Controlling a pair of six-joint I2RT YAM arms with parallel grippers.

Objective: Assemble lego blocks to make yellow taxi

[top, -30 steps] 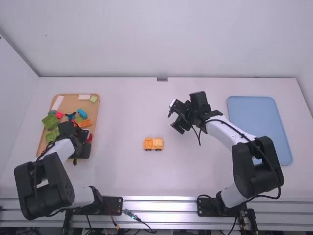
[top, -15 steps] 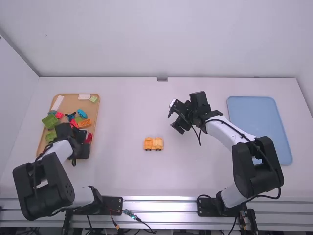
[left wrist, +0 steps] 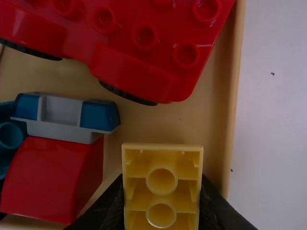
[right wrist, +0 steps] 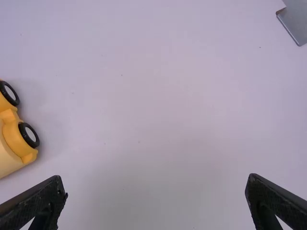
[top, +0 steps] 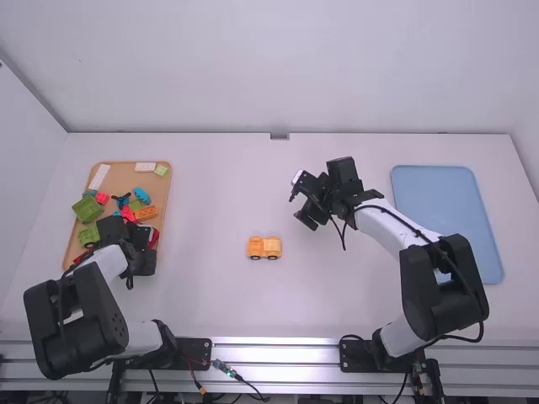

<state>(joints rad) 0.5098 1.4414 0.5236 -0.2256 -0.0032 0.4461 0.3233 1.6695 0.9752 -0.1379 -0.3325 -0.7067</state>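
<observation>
The yellow car base stands on its black wheels near the middle of the table; part of the yellow car base shows in the right wrist view. Over the near end of the block tray is my left gripper. In its wrist view, my left gripper is shut on a yellow block, whose hollow underside with two tubes faces the camera. My right gripper is above the table, right of the car base; at its own wrist, my right gripper is open with nothing between its fingers.
The wooden tray at left holds several coloured blocks, including a red wheeled piece and a red block beside a blue-and-grey piece. A blue tray lies at the right.
My left gripper has closed further within the tray's near end. The right arm and the yellow car base have stayed still.
</observation>
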